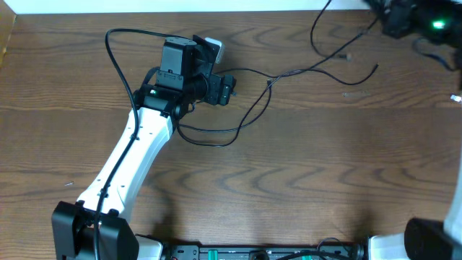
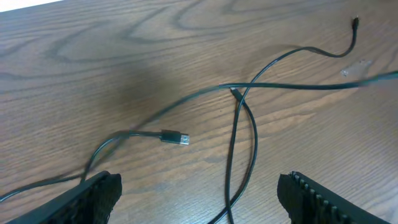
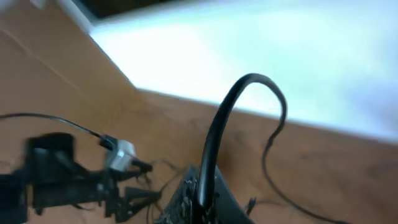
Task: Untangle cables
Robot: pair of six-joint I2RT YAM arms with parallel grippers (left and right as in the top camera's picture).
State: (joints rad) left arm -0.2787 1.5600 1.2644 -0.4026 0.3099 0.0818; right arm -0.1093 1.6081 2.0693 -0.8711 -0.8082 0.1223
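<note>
A brown wood-grain table (image 1: 303,180) fills the overhead view. The left gripper (image 1: 224,89) covers part of the black cable (image 1: 216,144), which trails right toward the right gripper (image 1: 401,19), dark and cut off at the top edge. A half-hidden white piece (image 1: 214,48) is beyond identifying.

Left wrist: the fingers (image 2: 99,194) are spread wide and hold nothing. Cable strands cross ahead, with a USB plug (image 2: 175,138) lying flat.

Right wrist, blurred: the jaws are clamped on the black cable, which arches upward.
</note>
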